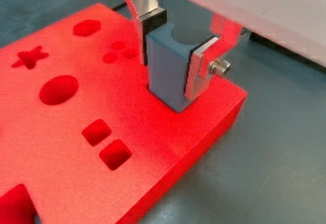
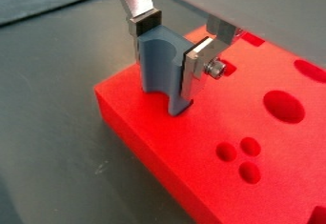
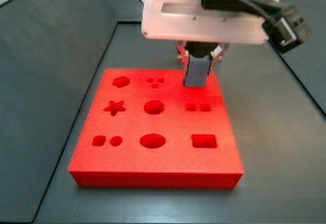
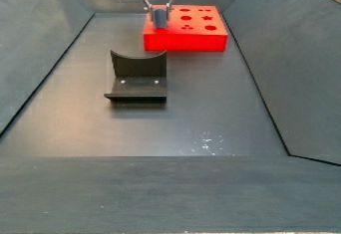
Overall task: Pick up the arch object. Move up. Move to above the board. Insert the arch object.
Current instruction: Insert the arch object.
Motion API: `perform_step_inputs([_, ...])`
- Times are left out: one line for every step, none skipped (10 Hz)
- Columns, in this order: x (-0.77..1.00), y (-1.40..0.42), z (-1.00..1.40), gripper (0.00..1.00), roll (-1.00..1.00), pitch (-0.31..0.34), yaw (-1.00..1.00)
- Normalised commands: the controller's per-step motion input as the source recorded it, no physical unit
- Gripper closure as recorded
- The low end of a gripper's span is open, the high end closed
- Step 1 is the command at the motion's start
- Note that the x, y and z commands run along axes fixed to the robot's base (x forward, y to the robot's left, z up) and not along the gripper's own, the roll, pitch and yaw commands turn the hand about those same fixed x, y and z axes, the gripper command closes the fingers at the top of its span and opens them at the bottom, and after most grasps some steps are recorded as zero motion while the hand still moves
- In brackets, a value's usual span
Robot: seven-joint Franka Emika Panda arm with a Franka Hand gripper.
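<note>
My gripper (image 1: 178,45) is shut on the arch object (image 1: 171,73), a slim pale blue-grey block held upright with its notch end up. The fingers (image 1: 203,68) clamp its two sides. Its lower end meets the face of the red board (image 1: 76,132) near one corner; how deep it sits I cannot tell. Both wrist views show this: the gripper (image 2: 173,43), the arch object (image 2: 158,68), the board (image 2: 254,123). In a side view the gripper (image 3: 200,60) holds the arch object (image 3: 197,73) over the board's (image 3: 152,156) far right part. In a side view the gripper (image 4: 160,13) is at the board's (image 4: 186,39) left end.
The board's face has a star (image 1: 30,56), circles (image 1: 57,91), two squares (image 1: 106,141), dots (image 1: 120,51) and a hexagon (image 1: 87,28). The dark fixture (image 4: 138,77) stands on the floor nearer the camera than the board. Dark bin walls (image 4: 40,79) slope up on both sides.
</note>
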Motion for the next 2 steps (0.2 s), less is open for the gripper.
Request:
perform_step_inputs([0.00,0.02,0.00,1.00,-0.04,0.000,0.00])
perform_step_inputs([0.00,0.00,0.00,1.00,0.00,0.000,0.00])
